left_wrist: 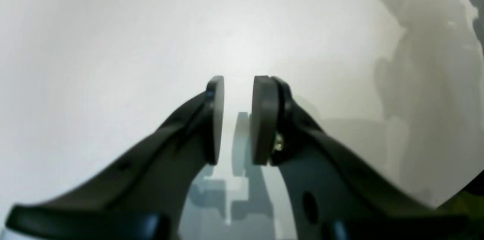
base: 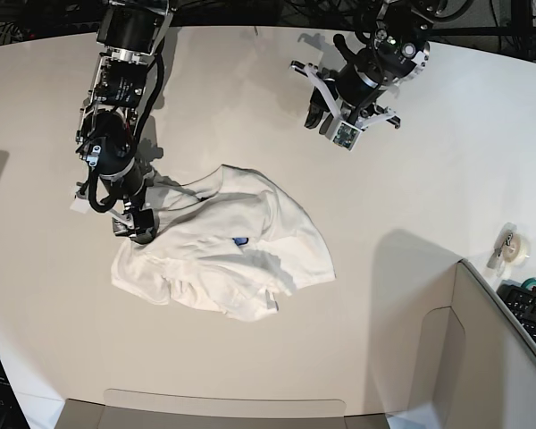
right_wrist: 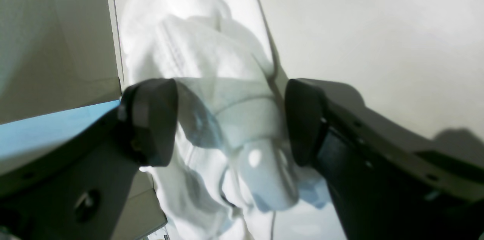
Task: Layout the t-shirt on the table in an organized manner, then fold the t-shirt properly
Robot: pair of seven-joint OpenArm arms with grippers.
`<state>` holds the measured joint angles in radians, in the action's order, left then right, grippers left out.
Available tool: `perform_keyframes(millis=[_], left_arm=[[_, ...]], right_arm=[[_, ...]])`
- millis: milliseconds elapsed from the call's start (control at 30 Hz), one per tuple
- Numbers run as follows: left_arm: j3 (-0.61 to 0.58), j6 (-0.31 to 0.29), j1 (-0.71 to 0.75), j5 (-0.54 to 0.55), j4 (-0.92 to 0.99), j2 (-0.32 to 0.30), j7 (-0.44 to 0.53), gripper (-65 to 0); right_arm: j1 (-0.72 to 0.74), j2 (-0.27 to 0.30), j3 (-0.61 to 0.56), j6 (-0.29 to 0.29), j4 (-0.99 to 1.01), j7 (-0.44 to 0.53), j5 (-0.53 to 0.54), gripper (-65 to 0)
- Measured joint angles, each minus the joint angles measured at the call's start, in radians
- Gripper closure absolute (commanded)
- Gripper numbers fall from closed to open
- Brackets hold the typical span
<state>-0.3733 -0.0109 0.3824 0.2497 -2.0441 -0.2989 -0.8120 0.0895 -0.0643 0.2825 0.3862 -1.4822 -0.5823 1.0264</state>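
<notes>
Here we have the t-shirt [base: 223,241] crumpled on the desk [base: 429,206], so our right tool [right_wrist: 230,123] hangs wide open over its edge, ready to pinch and spread it. Our left tool [left_wrist: 238,119], slightly parted and empty, waits well apart.

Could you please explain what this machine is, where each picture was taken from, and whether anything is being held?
It is a robot with two arms over a white table. One picture looks down from above; the other two come from cameras on the wrists, looking along the fingers. A crumpled white t-shirt lies on the table. The right gripper is down at the shirt's edge, its jaws open with cloth between them; I cannot tell whether they grip it. The left gripper hangs over bare table, jaws slightly apart and empty. At the table's edge are a grey panel and a tape roll.
</notes>
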Motion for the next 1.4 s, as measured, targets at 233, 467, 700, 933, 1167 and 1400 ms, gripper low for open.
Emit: perform_keyframes(millis=[233,467,700,933,1167,1400], left_arm=[[0.000,0.000,0.003,0.001,0.000,0.000,0.000,-13.5],[0.002,0.000,0.002,0.001,0.032,0.000,0.000,-13.5],[0.002,0.000,-0.003,0.001,0.039,0.000,0.000,-13.5],[0.002,0.000,-0.003,0.001,0.039,0.002,0.001,-13.5],[0.001,0.000,0.000,0.001,0.039,0.003,0.001,-13.5],[0.000,0.000,0.003,-0.001,0.036,0.050,0.001,-16.7]], right_arm=[[0.002,0.000,-0.002,0.021,-0.023,-0.014,-0.011,-34.2],[-0.011,-0.001,-0.003,0.035,-0.103,-0.017,-0.022,-4.7],[-0.015,0.000,-0.004,0.035,-0.172,-0.020,-0.023,0.0],[-0.001,-0.001,-0.102,0.038,-0.261,-0.020,-0.027,0.0],[0.033,-0.042,-0.266,0.040,-0.404,-0.024,-0.190,0.0],[0.128,-0.053,-0.399,0.001,-0.460,-0.023,-0.392,0.0]])
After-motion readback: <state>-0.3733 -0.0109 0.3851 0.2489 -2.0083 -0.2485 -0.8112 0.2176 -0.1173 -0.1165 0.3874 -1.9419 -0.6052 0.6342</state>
